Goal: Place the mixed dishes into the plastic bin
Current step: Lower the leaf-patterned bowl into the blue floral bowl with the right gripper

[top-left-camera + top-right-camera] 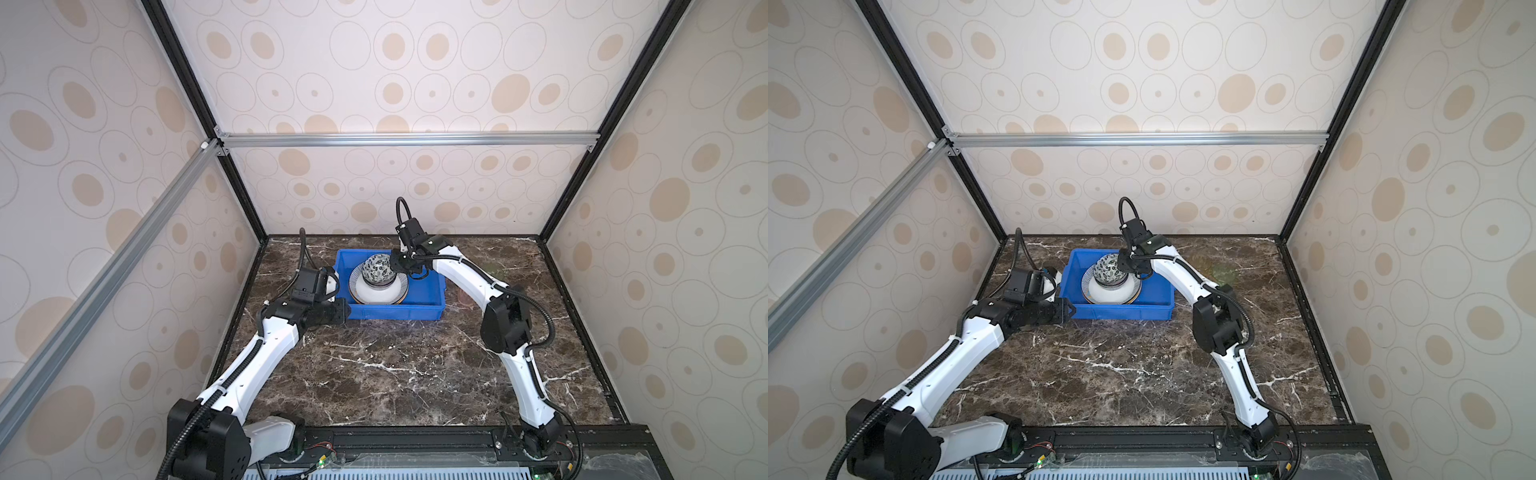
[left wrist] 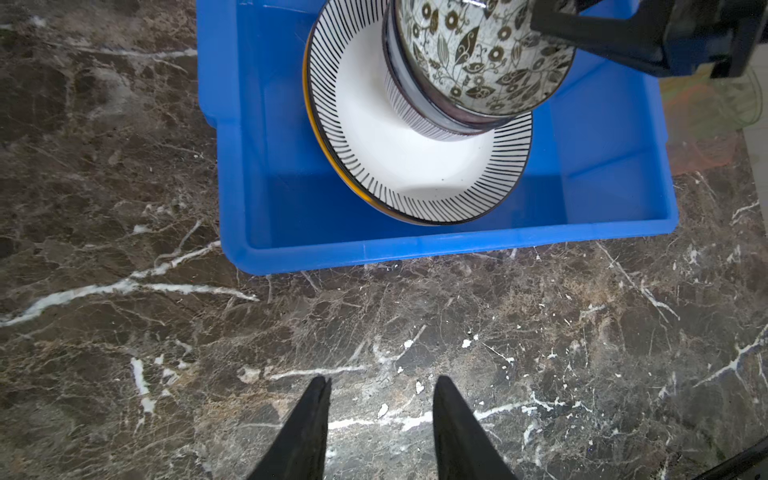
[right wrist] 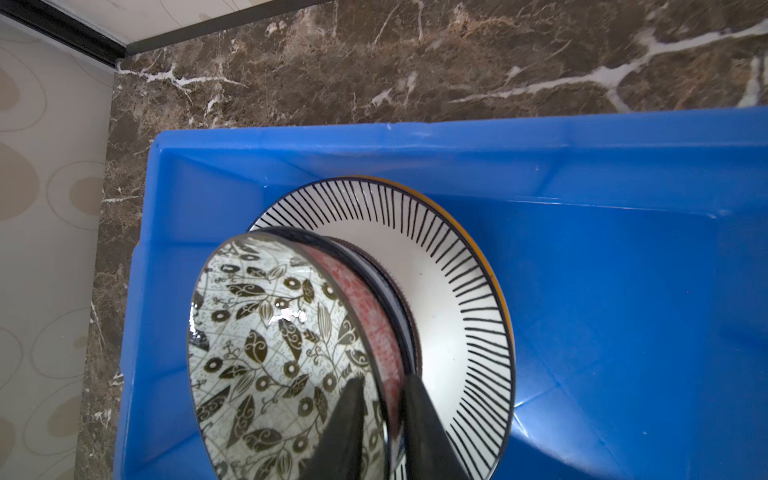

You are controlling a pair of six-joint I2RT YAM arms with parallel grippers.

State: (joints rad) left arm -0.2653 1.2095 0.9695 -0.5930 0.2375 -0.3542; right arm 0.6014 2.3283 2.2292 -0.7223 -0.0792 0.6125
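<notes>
My left tool (image 2: pixel 382 380) hangs over bare worktop (image 2: pixel 166 332). Its two fingers are a fair way apart, with nothing between them. There is lots of free room all around it. Just ahead of it is the near rim of the blue bin (image 2: pixel 415 249), which has low walls and a thick lip. Between that wall and the dishes, the bin floor is bare.

The dishes I can see well are all in the bin. The striped plate (image 2: pixel 415 199) is white, with thin black lines round its edge. It lies on a plate with a yellow edge (image 2: pixel 308 89). That makes two plates. On them stand three bowls, one inside the next: a striped bowl (image 2: pixel 409 110) at the bottom, a dark-rimmed bowl (image 3: pixel 380 291) in the middle and a leafy bowl (image 3: pixel 270 353) on top, red outside.

My right tool (image 3: pixel 382 378) reaches over the bin. One finger is inside the leafy bowl and one is outside, with the bowl's wall between them. I cannot tell if they pinch it. Outside the bin, on this tool's side, stand a faint greenish cup (image 2: pixel 744 99) and a pinkish cup (image 2: pixel 698 137).
</notes>
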